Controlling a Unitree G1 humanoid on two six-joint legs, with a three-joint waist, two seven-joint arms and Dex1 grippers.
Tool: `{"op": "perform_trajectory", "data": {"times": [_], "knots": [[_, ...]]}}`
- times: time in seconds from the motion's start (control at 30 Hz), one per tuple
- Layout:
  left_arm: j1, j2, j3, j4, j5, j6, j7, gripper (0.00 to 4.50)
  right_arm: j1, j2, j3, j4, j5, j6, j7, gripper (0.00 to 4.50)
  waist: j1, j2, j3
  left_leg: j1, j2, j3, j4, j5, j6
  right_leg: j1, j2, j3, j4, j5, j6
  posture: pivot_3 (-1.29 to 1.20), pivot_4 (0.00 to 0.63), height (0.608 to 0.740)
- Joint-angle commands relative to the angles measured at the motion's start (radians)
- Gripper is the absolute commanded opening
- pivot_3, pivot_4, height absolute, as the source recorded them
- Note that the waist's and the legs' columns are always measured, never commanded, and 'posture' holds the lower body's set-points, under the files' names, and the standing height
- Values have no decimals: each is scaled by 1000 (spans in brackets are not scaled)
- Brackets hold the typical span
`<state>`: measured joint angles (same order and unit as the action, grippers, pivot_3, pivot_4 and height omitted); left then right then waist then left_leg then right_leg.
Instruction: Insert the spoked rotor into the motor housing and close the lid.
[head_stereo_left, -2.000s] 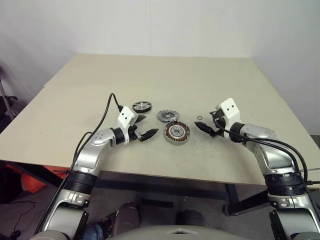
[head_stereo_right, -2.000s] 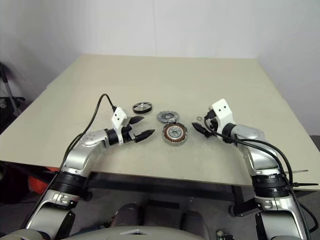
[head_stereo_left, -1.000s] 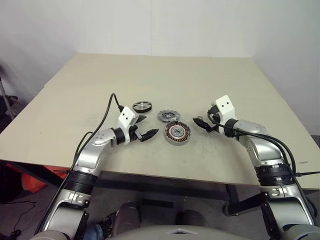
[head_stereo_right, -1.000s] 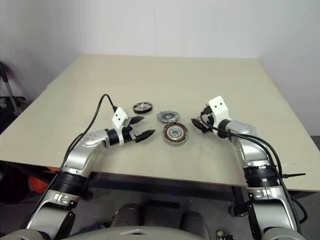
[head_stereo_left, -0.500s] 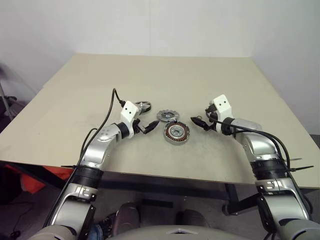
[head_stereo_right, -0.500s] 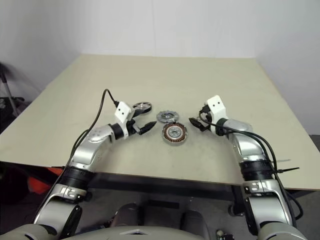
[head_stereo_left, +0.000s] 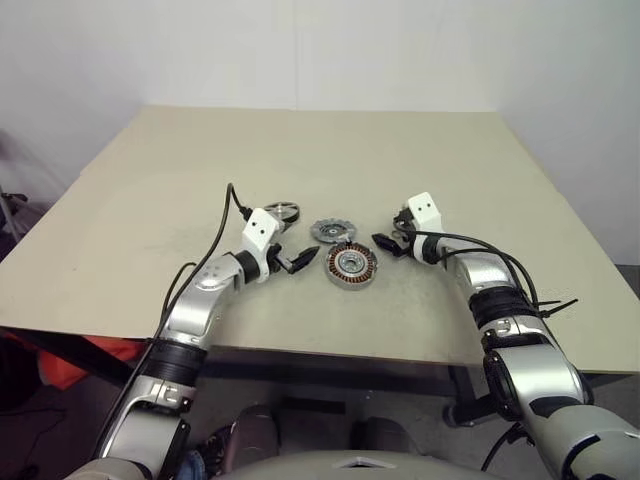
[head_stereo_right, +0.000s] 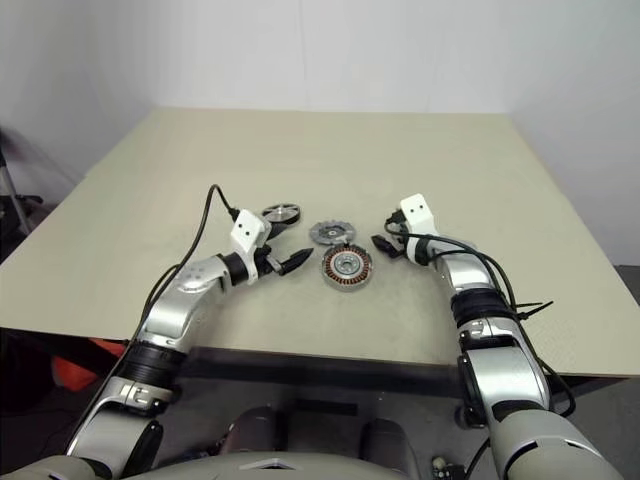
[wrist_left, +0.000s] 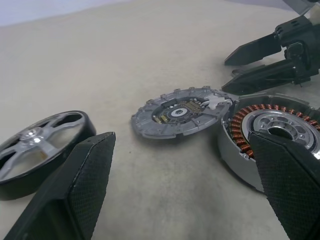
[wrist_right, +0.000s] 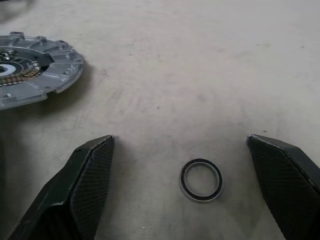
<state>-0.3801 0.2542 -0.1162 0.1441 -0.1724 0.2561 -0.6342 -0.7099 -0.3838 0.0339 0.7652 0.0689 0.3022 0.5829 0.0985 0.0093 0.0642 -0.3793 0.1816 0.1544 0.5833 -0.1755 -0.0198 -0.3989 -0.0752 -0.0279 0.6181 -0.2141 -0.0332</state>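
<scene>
Spoked rotor (wrist_left: 37, 150), seemingly unmarked.

Beige table (head_stereo_left: 400, 160), spoked rotor (head_stereo_left: 282, 212), lid (head_stereo_left: 333, 232), motor housing (head_stereo_left: 351, 265), small ring (wrist_right: 201, 179)

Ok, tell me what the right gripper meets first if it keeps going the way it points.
Probably the small black ring: it lies on the table between the open fingers of the right gripper, just ahead. Farther on, off to one side, lies the finned lid.

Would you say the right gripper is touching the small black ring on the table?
Apart. In the right wrist view the small ring lies flat on the table between the right gripper's open fingers, with bare tabletop on either side.
</scene>
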Motion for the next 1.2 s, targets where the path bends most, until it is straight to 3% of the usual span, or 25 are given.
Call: {"op": "perform_trajectory", "data": {"times": [0.03,0.33,0.43,0.57,0.67,0.73,0.9,1.2], "knots": [[1,10,10,-45,2,2,10,4473,-20,-17,-26,14,-2,-23,-9,4350,1,0,0,0,0,1,0,0,0,0,0,0,0,0,0,0,0,740],[-18,-2,-11,-14,15,-8,13,4473,46,-53,-67,-14,15,4,-14,4350,2,0,0,0,1,3,5,-1,2,2,0,0,2,0,0,0,0,740],[-25,-6,-11,-4,20,-12,12,4500,69,-58,-72,-43,19,17,-11,3785,5,0,0,0,1,4,5,-1,2,3,0,0,2,0,0,0,0,740],[-37,-7,-7,11,23,-16,10,4500,90,-55,-71,-82,19,38,-9,2415,2,0,0,0,1,4,6,-2,3,3,0,0,2,0,0,0,0,740],[-43,-6,-3,19,24,-21,13,4500,97,-50,-70,-95,18,49,-11,2415,0,0,0,1,1,5,6,-2,3,3,0,0,2,0,0,0,0,740],[-46,-5,3,22,23,-23,17,4500,97,-48,-69,-98,18,54,-11,2087,0,0,0,1,1,5,6,-2,3,3,0,0,2,0,0,0,0,740],[-46,-3,7,32,21,-29,18,4500,91,-49,-67,-97,15,60,-12,558,-1,0,0,1,1,5,6,-2,3,3,0,0,2,0,0,0,0,740],[-55,-7,9,56,21,-44,22,4500,74,-50,-68,-91,14,61,-17,558,-2,-1,0,2,1,5,6,-2,3,4,0,0,1,0,0,0,0,740]]}}
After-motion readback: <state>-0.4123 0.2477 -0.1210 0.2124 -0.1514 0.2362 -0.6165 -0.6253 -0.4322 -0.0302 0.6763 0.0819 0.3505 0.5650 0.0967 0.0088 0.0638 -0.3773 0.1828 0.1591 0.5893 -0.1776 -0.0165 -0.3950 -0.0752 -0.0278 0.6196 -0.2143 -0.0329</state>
